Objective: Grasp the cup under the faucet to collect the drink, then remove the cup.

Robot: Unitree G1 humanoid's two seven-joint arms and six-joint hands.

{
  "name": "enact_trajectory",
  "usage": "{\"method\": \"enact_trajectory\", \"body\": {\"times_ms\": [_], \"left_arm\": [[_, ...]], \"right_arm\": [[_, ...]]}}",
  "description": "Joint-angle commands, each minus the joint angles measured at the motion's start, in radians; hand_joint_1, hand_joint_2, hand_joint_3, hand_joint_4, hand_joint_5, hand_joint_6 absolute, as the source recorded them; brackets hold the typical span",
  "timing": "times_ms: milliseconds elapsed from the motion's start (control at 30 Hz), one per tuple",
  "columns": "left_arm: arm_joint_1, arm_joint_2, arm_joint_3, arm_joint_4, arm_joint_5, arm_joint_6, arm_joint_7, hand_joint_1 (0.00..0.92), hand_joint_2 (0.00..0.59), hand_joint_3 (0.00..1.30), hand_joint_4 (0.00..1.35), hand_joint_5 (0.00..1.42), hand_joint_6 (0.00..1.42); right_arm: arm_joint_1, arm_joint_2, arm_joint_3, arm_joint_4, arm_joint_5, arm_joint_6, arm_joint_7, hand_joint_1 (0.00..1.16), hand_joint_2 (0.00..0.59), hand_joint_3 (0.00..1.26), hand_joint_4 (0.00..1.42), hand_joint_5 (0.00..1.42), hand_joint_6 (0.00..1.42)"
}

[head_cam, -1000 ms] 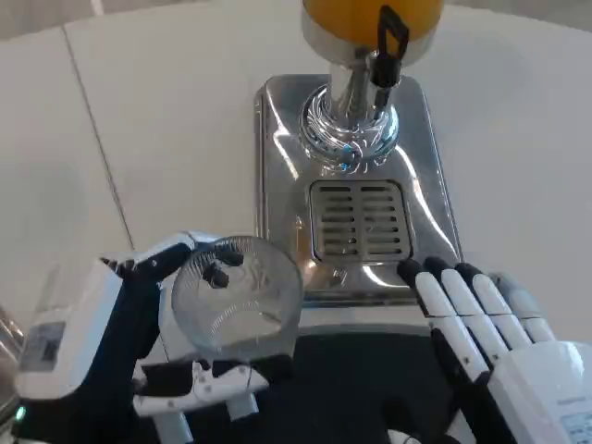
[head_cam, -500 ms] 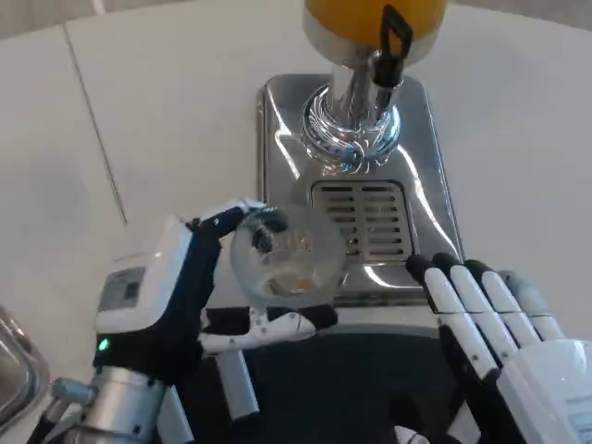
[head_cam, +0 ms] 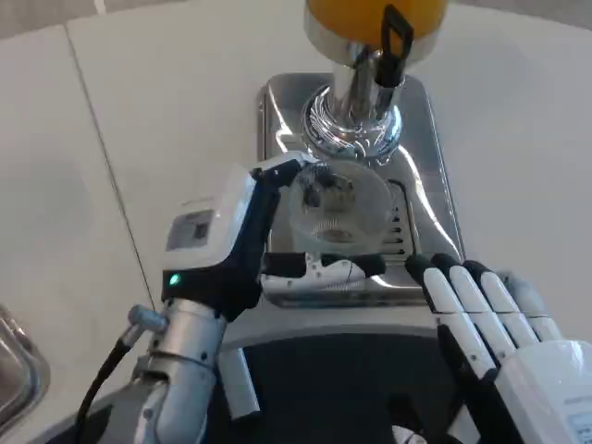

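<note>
My left hand (head_cam: pixel 242 242) grips a clear plastic cup (head_cam: pixel 340 211) from its left side, with fingers wrapped above and below it. The cup hangs over the slotted drip grate (head_cam: pixel 400 228) of the steel dispenser base (head_cam: pixel 277 120), just in front of the chrome column. The black tap handle (head_cam: pixel 392 39) and the orange drink tank (head_cam: pixel 375 14) stand above and behind the cup. My right hand (head_cam: pixel 495 328) rests at the lower right with straight fingers, holding nothing, near the base's front right corner.
The white table (head_cam: pixel 139 120) spreads to the left and right of the dispenser. A metal object's edge (head_cam: pixel 18 365) shows at the lower left corner. My dark body (head_cam: pixel 342 388) fills the bottom centre.
My left hand has carried the cup forward and to the right, from in front of the base onto the drip grate below the tap. My right hand has barely shifted.
</note>
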Motion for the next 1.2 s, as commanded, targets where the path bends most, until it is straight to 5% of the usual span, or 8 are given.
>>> {"method": "enact_trajectory", "body": {"times_ms": [33,433,933,1067,1200], "left_arm": [[-0.107,-0.013,-0.044,0.112,0.023,0.017,0.061,0.637,0.000,1.18,1.21,1.42,1.42],[-0.293,-0.035,-0.088,0.325,0.012,0.066,0.125,0.637,0.000,1.18,1.21,1.42,1.42],[-0.321,-0.037,-0.112,0.418,-0.044,0.064,0.153,0.648,0.000,1.10,1.19,1.39,1.42],[-0.316,-0.030,-0.126,0.421,-0.043,0.063,0.174,0.653,0.000,0.98,1.07,1.27,1.42],[-0.314,-0.027,-0.137,0.418,-0.042,0.065,0.186,0.549,0.000,0.72,0.78,1.04,1.25]], "right_arm": [[0.007,-0.002,0.002,-0.001,0.004,0.006,0.008,0.29,0.530,0.00,0.00,0.00,0.00],[0.000,0.003,0.005,-0.006,0.004,0.020,0.017,0.30,0.529,0.01,0.00,0.00,0.00],[-0.006,0.004,0.003,-0.007,0.012,0.035,0.022,0.31,0.529,0.01,0.00,0.00,0.00],[-0.001,0.003,0.000,-0.013,0.027,0.039,0.025,0.31,0.529,0.02,0.00,0.00,0.00],[-0.007,0.004,-0.002,-0.022,0.031,0.044,0.035,0.31,0.526,0.02,0.00,0.00,0.00]]}}
